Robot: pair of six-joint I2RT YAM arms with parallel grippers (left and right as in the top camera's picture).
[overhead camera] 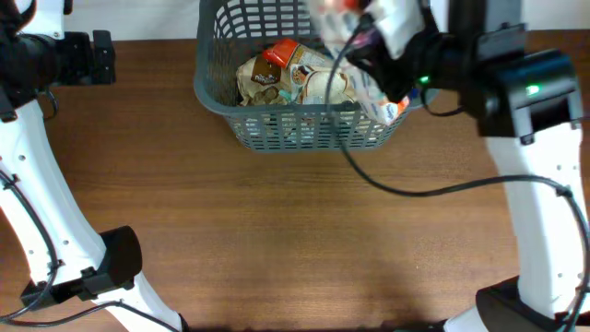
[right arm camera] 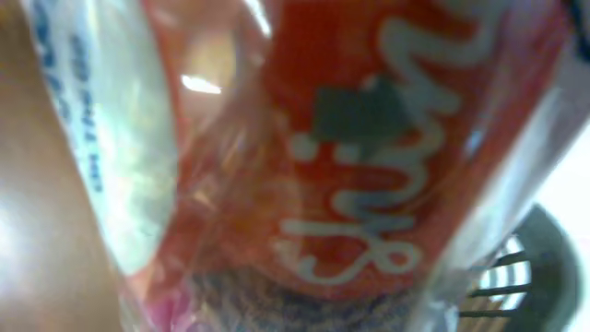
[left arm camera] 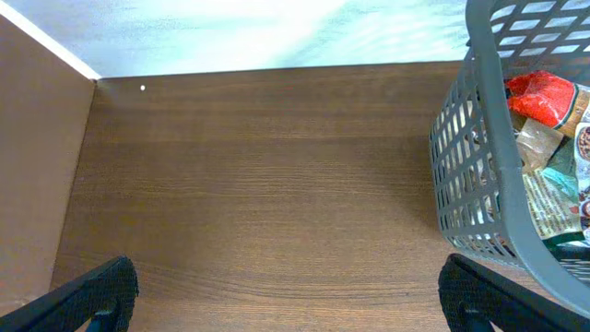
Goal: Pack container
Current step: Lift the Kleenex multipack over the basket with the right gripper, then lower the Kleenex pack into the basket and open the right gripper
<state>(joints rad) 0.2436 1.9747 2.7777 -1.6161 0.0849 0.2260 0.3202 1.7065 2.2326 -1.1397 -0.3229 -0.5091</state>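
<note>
The dark grey lattice basket [overhead camera: 210, 96] stands at the back middle of the table and holds several food packets [overhead camera: 277, 76]. My right gripper [overhead camera: 371, 44] is above the basket's right side and holds a red packet with white lettering [overhead camera: 336, 11], blurred in the overhead view. That packet [right arm camera: 369, 138] fills the right wrist view and hides the fingers; a bit of the basket rim [right arm camera: 546, 247] shows at lower right. My left gripper [left arm camera: 290, 304] is open and empty over bare table, left of the basket [left arm camera: 479, 175].
The white and blue part of the held packet [overhead camera: 395, 107] hangs at the basket's right rim. A black cable [overhead camera: 406, 189] loops over the table in front of the basket. The table's back edge [left arm camera: 277, 72] meets a pale wall.
</note>
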